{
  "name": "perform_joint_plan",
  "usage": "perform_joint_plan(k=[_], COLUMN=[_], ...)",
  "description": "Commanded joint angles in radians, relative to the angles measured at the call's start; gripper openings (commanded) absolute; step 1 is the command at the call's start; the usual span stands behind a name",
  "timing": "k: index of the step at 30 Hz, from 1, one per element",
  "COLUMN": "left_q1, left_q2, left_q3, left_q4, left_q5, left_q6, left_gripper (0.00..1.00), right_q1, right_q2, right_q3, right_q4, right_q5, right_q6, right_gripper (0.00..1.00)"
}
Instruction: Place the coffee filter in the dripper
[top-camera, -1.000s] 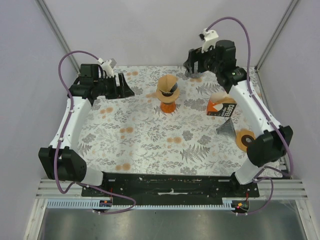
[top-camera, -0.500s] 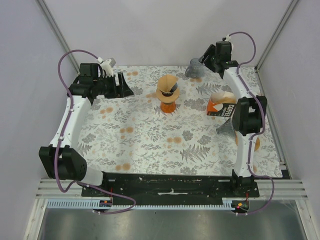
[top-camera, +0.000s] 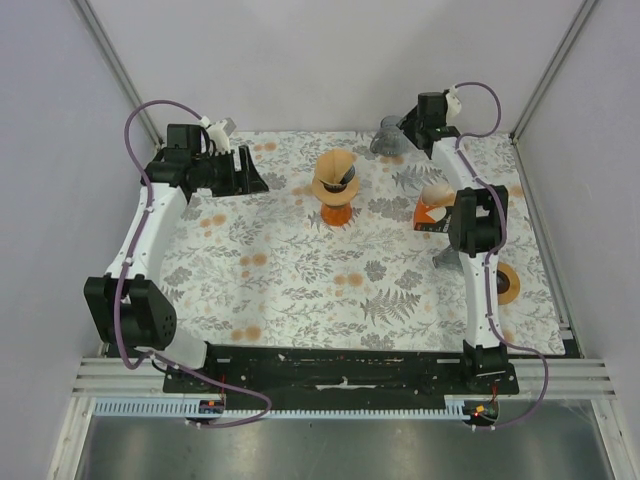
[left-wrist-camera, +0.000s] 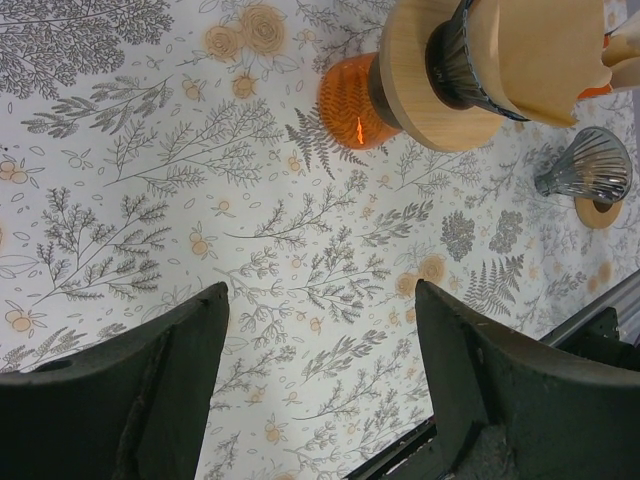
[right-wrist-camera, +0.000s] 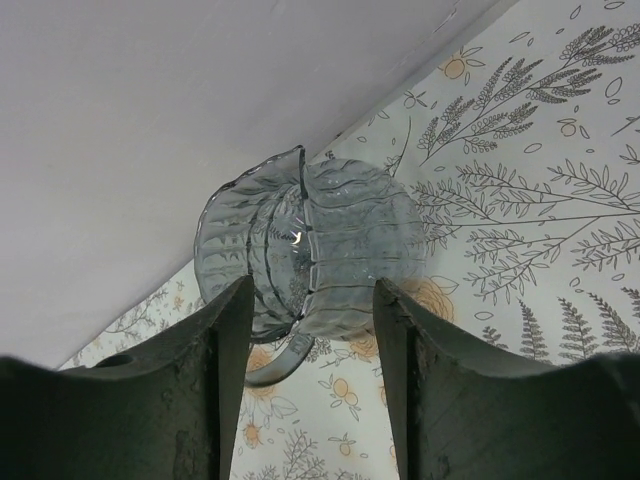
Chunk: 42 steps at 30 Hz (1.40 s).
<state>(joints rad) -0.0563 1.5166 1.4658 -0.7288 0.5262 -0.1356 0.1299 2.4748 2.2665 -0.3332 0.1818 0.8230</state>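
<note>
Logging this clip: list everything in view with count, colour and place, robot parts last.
Tablecloth: one, white with grey and orange floral print, covering the table.
Dripper with filter: one, dark cone, wooden collar, tan paper, on an orange base, back centre.
Glass carafe: one, clear ribbed, back edge, right.
Filter box: one, orange and white, right side.
Grey dripper: one, nearer than the box, partly behind the right arm.
Wooden ring: one, brown, far right.
Left hand: open, empty, back left.
Right hand: open, facing the glass carafe.
</note>
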Motion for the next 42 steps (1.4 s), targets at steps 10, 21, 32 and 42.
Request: perform_joint_plan(k=[10,21,32,42], left_q1=[0.015,0.019,0.021,0.023], left_q2=[0.051,0.042,-0.042,-0.093], left_q3=[0.08,0.074,0.005,-0.065], left_q4=[-0.023,-0.023,0.005,0.052], left_q5=[0.028,0.023,0.037,0.055], left_q6=[0.051,0.054,0.062,0.051], left_gripper=[0.8,0.8,0.8,0.8], right_q1=[0.031,0.022,0.022,0.164], right_q2=[0.121,-0.08,-0.551,-0.98], right_q3=[0.148,-0.071,-0.409,-0.682], right_q4=[-0.032,0.123,0.358,0.143], right_q5=[0.133,0.15,-0.071,-0.442], right_q6=[0.047,-0.056,-0.438,-0.813], right_gripper=[0.47,0.0,0.0,0.0])
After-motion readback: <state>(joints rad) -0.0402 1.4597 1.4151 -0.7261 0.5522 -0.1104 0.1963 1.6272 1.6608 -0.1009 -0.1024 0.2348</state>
